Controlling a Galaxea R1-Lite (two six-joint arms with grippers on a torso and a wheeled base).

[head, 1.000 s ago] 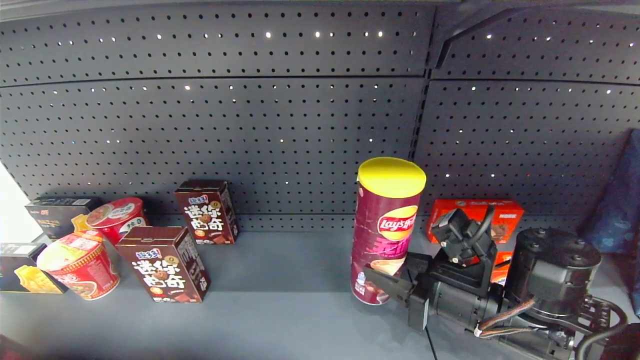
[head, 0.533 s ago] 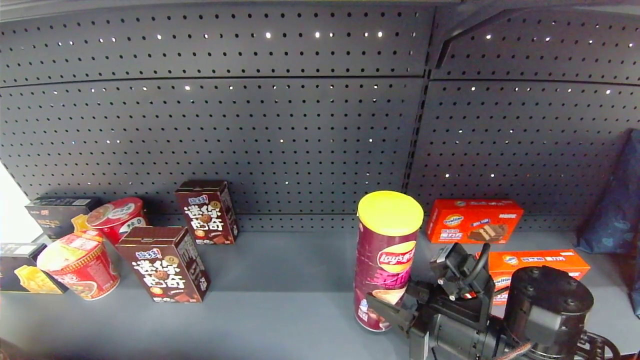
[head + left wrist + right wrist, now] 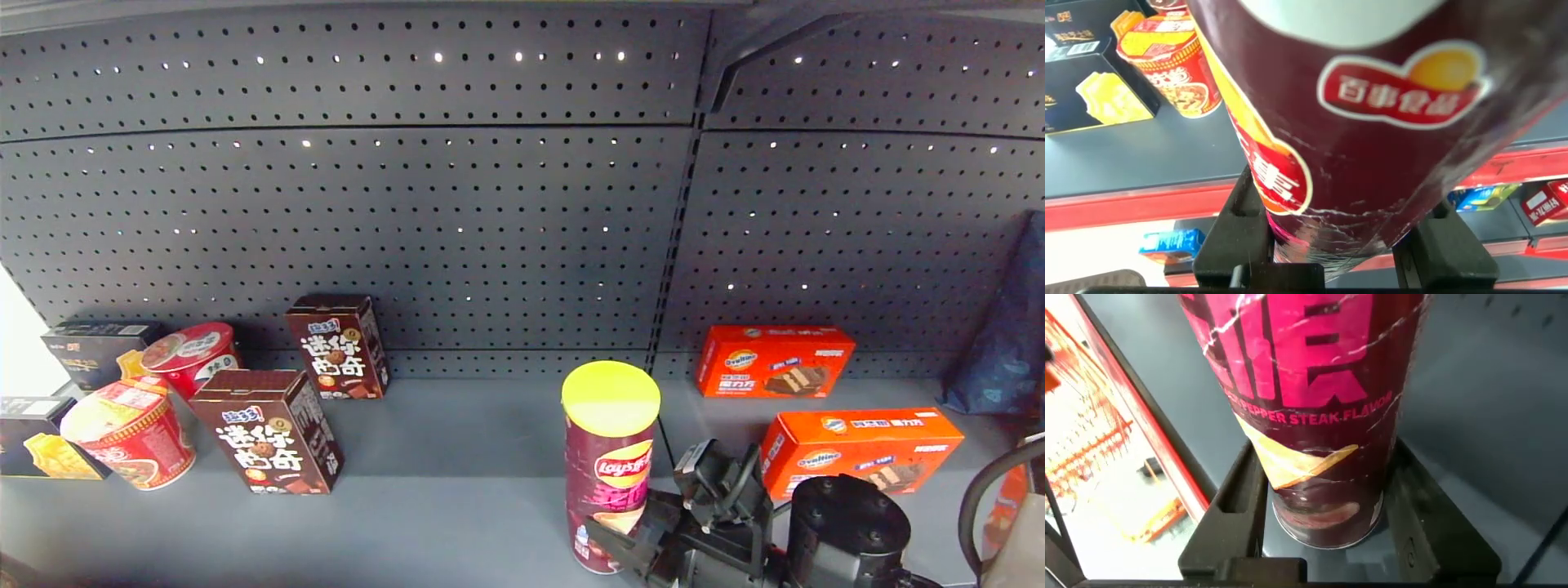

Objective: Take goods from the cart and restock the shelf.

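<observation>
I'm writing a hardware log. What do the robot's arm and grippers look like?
Left gripper and right gripper are matte black, each with two flat, blocky fingers. The right arm is black too: a round joint cap ringed by bolts, a small camera mount at the wrist and a black cable looping beside it.

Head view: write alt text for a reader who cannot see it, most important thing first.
The right gripper grips an upright, yellow-lidded chip can near its base, at the front of a grey shelf. Two orange boxes lie to its right; brown boxes, red noodle cups and black boxes stand at the left, before a pegboard.
</observation>
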